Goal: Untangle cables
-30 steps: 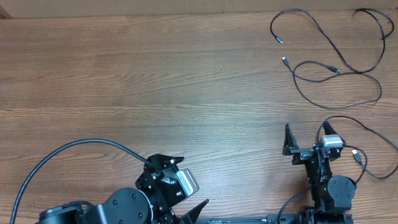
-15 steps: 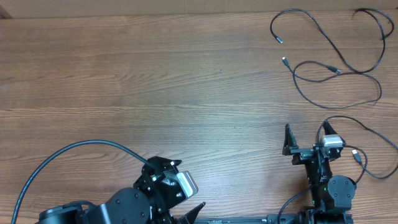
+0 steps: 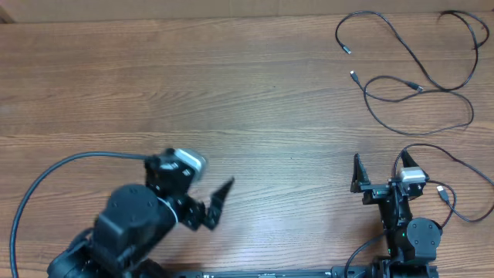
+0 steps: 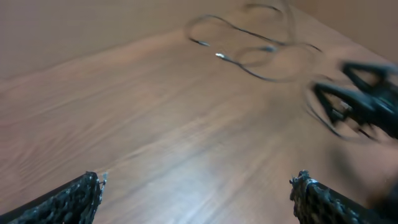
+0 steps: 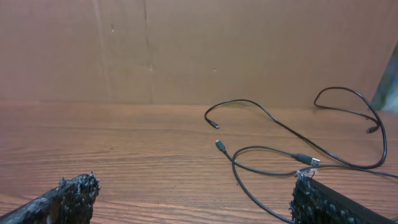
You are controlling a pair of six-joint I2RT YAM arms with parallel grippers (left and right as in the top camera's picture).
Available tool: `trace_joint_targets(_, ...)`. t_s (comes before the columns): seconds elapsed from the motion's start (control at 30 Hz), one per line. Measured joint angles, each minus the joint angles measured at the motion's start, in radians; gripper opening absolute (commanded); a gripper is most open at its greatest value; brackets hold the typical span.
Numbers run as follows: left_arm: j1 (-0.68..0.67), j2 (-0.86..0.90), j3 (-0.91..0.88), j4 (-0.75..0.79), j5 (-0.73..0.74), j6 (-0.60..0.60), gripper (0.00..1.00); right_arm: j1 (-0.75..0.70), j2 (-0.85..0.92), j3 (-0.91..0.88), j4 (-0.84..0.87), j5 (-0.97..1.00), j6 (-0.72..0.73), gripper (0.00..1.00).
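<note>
Your left gripper [image 4: 198,186] has its jaws spread wide with nothing between them, over bare wood at the front left of the table [image 3: 154,93]. Your right gripper [image 5: 194,186] is just as wide open and empty, low at the front right and facing the far edge. Ahead of it and well apart lie the cables [image 3: 417,85], thin black cords sprawled flat in loose loops at the far right corner. They look draped over one another rather than knotted, with strands crossing near a small plug [image 3: 419,89] in the middle of the sprawl. Two free plug ends [image 3: 346,48] lie on its left side, towards open wood. Another thin cord [image 3: 455,166] loops just beside the right arm [image 3: 405,224], and these views don't show whether it belongs to the task or to the arm's wiring. The left wrist view is too blurred to add detail. Expect the cables to be very light and limp. They will likely slide on the smooth wood and drag their neighbours along, and a strand lying flat is hard to pinch. Take hold just behind a plug end, where the cord is thicker and stiffer, and draw it gently away from the crossing rather than yanking. The right gripper is the nearer one.
</note>
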State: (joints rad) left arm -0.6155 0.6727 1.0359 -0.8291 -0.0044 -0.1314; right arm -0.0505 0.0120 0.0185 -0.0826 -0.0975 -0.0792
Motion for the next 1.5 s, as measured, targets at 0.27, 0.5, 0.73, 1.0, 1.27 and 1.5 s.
trace_joint_targets(0.27,0.290,-0.002,-0.108,0.156,0.066,0.000,0.99,0.000,0.000,0.000,0.001,0.000,0.000,1.00)
trace_joint_targets(0.5,0.464,-0.063,-0.216,0.179,0.108,0.000,1.00,0.000,0.000,0.000,0.000,0.000,0.000,1.00)
trace_joint_targets(0.73,0.647,-0.207,-0.243,0.112,0.124,0.000,1.00,0.000,0.000,0.000,0.001,0.000,0.000,1.00)
trace_joint_targets(1.0,0.741,-0.258,-0.264,0.022,0.123,0.000,1.00,0.000,0.000,0.000,0.002,0.000,0.000,1.00)
trace_joint_targets(1.27,0.741,-0.366,-0.325,0.069,0.102,0.000,0.99,0.000,0.000,0.000,0.001,0.000,0.000,1.00)
trace_joint_targets(1.5,0.741,-0.484,-0.511,0.249,0.097,0.000,1.00,0.000,0.000,0.000,0.001,0.000,0.000,1.00)
